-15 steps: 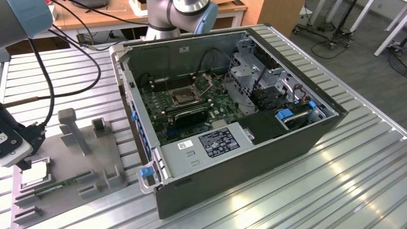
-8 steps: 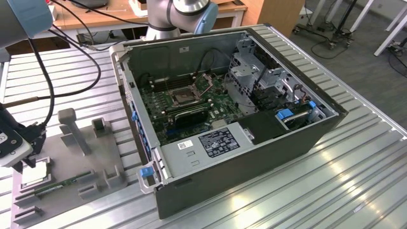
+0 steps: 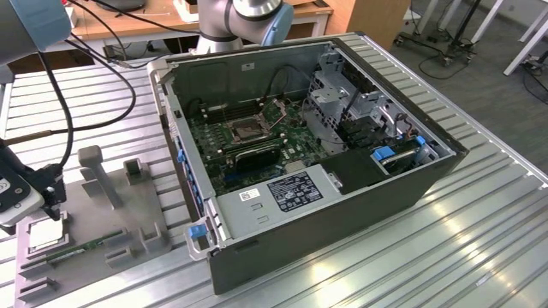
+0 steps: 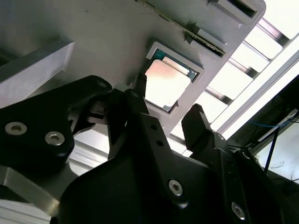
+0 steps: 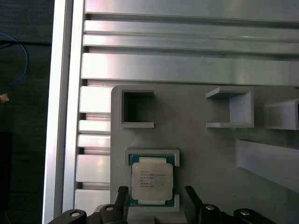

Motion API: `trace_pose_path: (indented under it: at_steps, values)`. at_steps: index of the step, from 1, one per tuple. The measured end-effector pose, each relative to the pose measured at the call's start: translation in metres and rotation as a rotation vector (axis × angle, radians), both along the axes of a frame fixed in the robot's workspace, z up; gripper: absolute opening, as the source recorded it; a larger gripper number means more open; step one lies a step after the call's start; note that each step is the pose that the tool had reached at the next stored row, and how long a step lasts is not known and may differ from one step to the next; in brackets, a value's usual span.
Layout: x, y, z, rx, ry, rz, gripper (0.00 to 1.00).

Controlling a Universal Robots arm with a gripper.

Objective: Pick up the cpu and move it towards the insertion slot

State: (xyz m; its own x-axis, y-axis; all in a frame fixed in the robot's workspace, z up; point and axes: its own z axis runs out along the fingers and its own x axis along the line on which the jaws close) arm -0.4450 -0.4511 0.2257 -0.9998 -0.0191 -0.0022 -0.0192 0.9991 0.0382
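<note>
Computer case (image 3: pixel 342 212) lies open, the insertion slot (image 3: pixel 248 131) facing up inside, well apart from the grey tray (image 3: pixel 128 212). Flat in the tray's square pocket sits the cpu (image 5: pixel 152 182), shiny side up. Gripper (image 5: pixel 155 192) hangs just over it, fingers (image 5: pixel 122 198) spread on either side.

One small flat square cpu (image 5: pixel 149 181) with a silvery metal top sits in a single recess near the edge of one grey plastic fixture plate (image 5: pixel 196 154). One long thin green memory stick (image 3: pixel 81 249) lies on that plate. One open black computer case (image 3: pixel 342 212) contains one square dark insertion slot (image 3: pixel 248 131). One black gripper (image 5: pixel 155 193) has two fingers (image 5: pixel 122 198).
</note>
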Motion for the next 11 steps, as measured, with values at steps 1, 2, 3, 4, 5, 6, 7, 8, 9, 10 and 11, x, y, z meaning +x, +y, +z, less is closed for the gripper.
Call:
trace_pose_path:
  at_steps: [1, 2, 3, 4, 5, 6, 7, 8, 9, 10, 11]
  values:
    - [0.0, 0.0, 0.0, 0.0, 0.0, 0.0, 0.58]
    - [0.0, 0.0, 0.0, 0.0, 0.0, 0.0, 0.64]
    - [0.0, 0.0, 0.0, 0.0, 0.0, 0.0, 0.64]
    - [0.0, 0.0, 0.0, -0.0001, 0.0001, 0.0, 0.71]
    - [0.0, 0.0, 0.0, 0.0, 0.0001, 0.0, 0.71]
    - [0.0, 0.0, -0.0001, 0.0, 0.0001, 0.0, 0.71]
    - [0.0, 0.0, -0.0004, 0.0001, -0.0001, 0.0, 0.71]
    - [0.0, 0.0, -0.0012, 0.0003, -0.0004, 0.0, 0.71]
    - [0.0, 0.0, -0.0018, 0.0002, -0.0002, 0.0, 0.71]
    - [0.0, 0.0, -0.0022, 0.0, 0.0001, 0.0, 0.71]
    - [0.0, 0.0, -0.0023, -0.0001, 0.0001, 0.0, 0.71]
